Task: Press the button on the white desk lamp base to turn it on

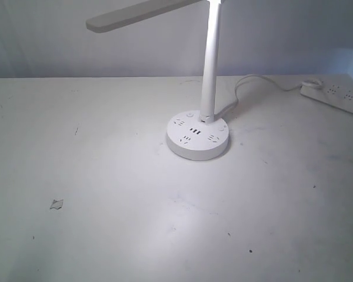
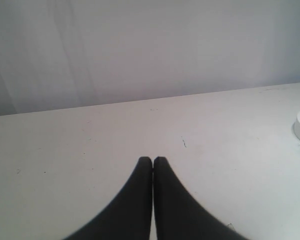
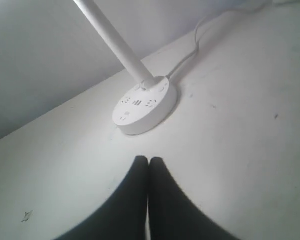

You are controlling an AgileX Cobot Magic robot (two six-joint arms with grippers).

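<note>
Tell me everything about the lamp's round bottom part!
The lamp base is a round, flat white puck that looks like plastic. Its top has plug holes around the edge and three dark little slots in the middle. A thin white stem rises from its back edge, and a white cord leaves behind it. It sits flat on the white table, and nothing else touches it.

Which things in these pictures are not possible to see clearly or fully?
The button on the white desk lamp base: too small and blurred in the exterior and right wrist views.
Left wrist view: the base is only a sliver, cut by the picture's edge.
The lamp head: its joint cut by the exterior view's top edge.
The power strip: cut by that view's right edge.
</note>
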